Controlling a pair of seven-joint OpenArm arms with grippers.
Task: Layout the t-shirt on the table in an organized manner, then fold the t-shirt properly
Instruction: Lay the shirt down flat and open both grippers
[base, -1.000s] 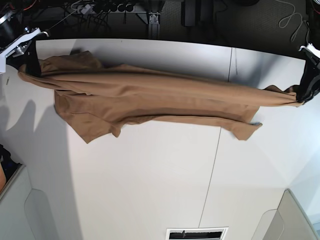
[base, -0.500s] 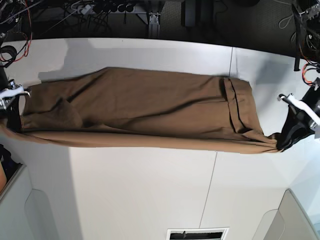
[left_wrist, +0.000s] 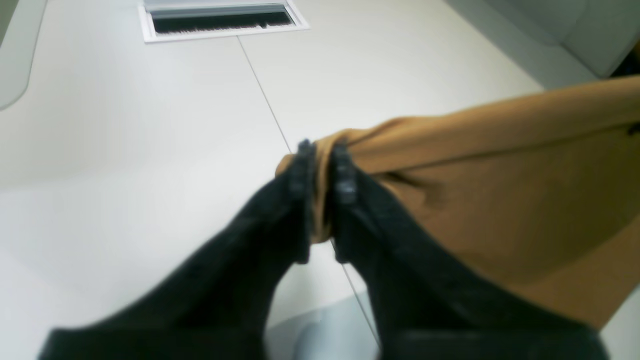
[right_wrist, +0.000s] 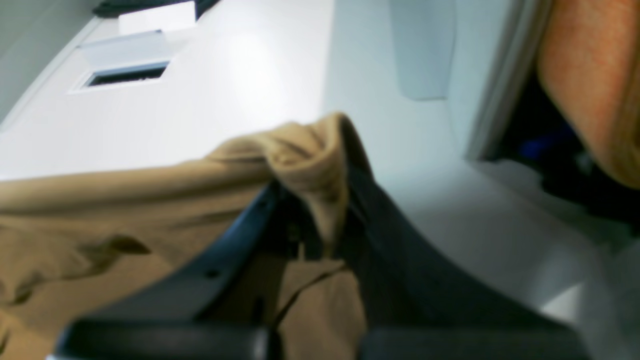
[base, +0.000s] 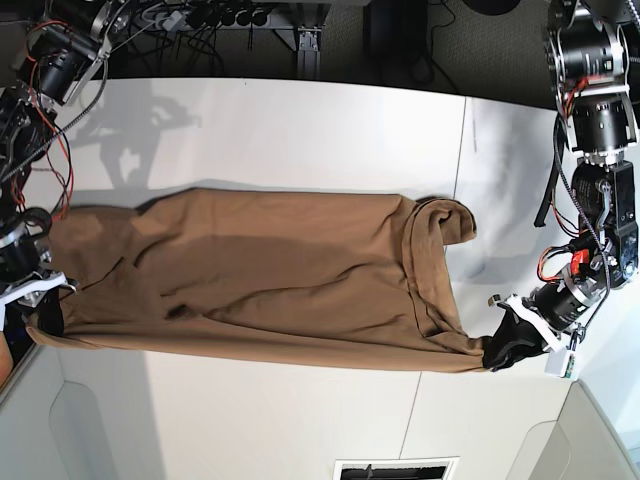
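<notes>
The tan t-shirt (base: 260, 290) is spread sideways across the white table (base: 300, 120), its right end folded over in a rolled edge. My left gripper (base: 497, 352) is at the shirt's near right corner. In the left wrist view its black fingers (left_wrist: 300, 175) stand close together, and a bunch of the t-shirt (left_wrist: 500, 175) is pinched between them in the left gripper (left_wrist: 321, 167). My right gripper (base: 48, 315) holds the near left corner. In the right wrist view the right gripper (right_wrist: 312, 200) is shut on a fold of the t-shirt (right_wrist: 125, 210) that drapes over one finger.
A slotted cable opening (base: 390, 468) sits in the table's near edge, also in the left wrist view as the cable opening (left_wrist: 220, 20). A thin seam (base: 462, 130) crosses the tabletop. Grey chair backs (base: 590, 440) stand at the near corners. Cables run behind the far edge.
Both grippers have come toward the table's near edge, drawing the stretched shirt with them. The cloth's far part lies on the table, but its near edge is still held up between the grippers.
</notes>
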